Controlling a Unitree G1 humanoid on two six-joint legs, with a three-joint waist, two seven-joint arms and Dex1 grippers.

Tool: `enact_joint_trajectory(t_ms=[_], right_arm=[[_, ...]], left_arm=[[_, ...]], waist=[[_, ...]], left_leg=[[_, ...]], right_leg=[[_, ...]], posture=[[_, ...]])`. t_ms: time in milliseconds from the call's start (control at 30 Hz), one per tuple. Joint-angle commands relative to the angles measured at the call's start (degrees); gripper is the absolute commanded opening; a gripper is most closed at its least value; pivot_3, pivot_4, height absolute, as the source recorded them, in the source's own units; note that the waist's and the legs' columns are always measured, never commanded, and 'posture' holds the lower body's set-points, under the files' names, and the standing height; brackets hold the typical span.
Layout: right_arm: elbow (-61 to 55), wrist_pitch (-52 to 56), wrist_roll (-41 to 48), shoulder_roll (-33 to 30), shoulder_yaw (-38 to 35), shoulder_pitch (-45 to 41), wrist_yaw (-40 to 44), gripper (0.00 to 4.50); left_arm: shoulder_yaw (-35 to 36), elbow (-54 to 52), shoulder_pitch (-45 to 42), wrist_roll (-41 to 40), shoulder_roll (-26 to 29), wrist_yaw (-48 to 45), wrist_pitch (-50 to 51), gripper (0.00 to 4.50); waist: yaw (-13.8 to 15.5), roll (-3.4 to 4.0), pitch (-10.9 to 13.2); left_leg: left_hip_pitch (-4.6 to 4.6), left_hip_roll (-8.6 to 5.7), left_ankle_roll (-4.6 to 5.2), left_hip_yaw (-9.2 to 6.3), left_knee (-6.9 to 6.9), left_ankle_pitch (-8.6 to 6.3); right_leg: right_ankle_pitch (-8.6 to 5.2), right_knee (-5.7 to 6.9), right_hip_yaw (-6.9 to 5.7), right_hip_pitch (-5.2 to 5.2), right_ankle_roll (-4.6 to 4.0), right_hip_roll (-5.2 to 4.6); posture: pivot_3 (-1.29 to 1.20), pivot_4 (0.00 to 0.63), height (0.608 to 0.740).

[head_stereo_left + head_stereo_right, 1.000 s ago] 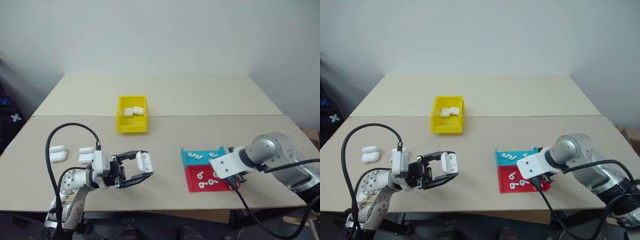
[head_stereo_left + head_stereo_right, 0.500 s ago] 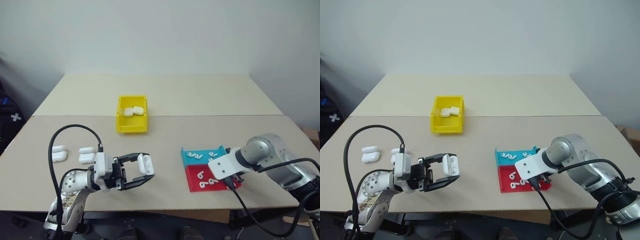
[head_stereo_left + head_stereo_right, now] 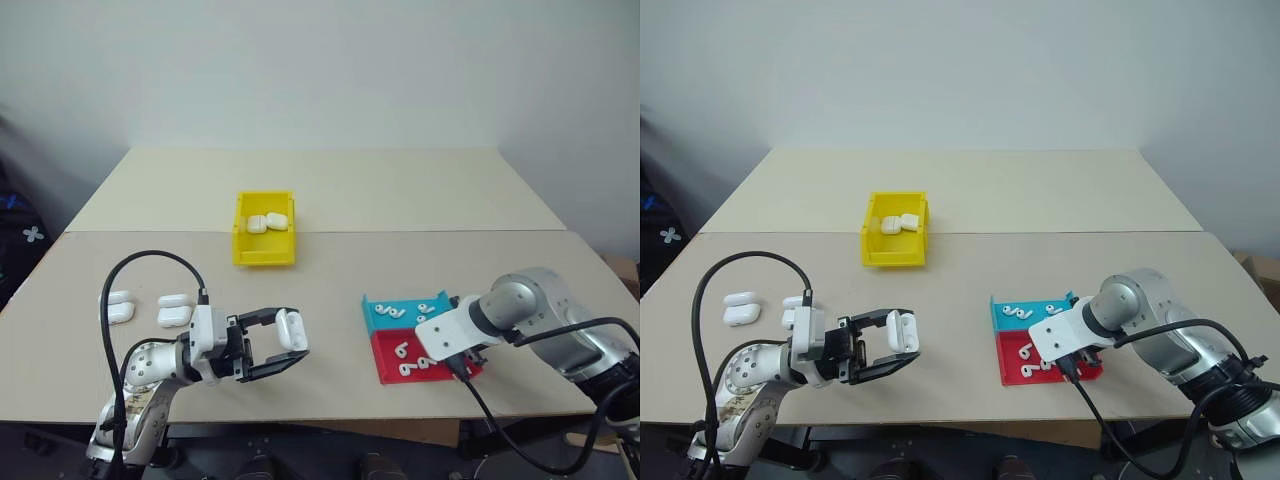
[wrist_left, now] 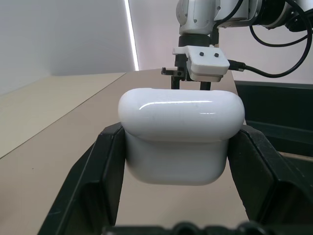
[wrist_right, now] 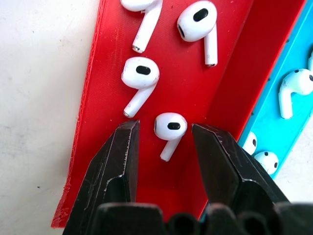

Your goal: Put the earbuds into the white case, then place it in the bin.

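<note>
right gripper (image 5: 161,134) hangs open over the flat red plastic tray (image 5: 98,63), one tiny glossy white earbud (image 5: 169,128) between its fingertips, stem pointing back toward the wrist. left gripper (image 3: 285,345) is clamped on the small white rounded case (image 4: 181,139), well left of the tray.

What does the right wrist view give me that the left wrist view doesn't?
Right wrist view alone: the right tool open over the red tray, an earbud between its fingers, three more on the red, the blue tray alongside with its own earbuds.

Left wrist view alone: the left tool shut on an open white case.

Shared: the right tool and the table.
</note>
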Motion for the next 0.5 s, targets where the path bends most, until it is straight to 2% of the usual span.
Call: enact_joint_trajectory(t_ms=[33, 500], right_arm=[[-1.15, -0.6, -0.19, 0.04, -0.94, 0.01, -0.2, 2.15], [-1.69, -0.93, -0.48, 0.0, -1.34, 1.07, -0.88, 2.15]], left_arm=[[-0.22, -2.15, 0.2, 0.28, 0.61, 0.19, -0.4, 2.8], [-0.69, -2.14, 0.08, 0.84, 0.63, 0.76, 0.04, 2.8]], waist=[[-0.01, 0.0, 0.0], [0.0, 0.0, 0.0]], left_leg=[[0.0, 0.0, 0.0, 0.0, 0.0, 0.0], [0.0, 0.0, 0.0, 0.0, 0.0, 0.0]], right_leg=[[0.0, 0.0, 0.0, 0.0, -0.01, 0.0], [-0.09, 0.0, 0.0, 0.01, -0.15, 0.0]], posture=[[0.0, 0.15, 0.74], [0.0, 0.15, 0.74]])
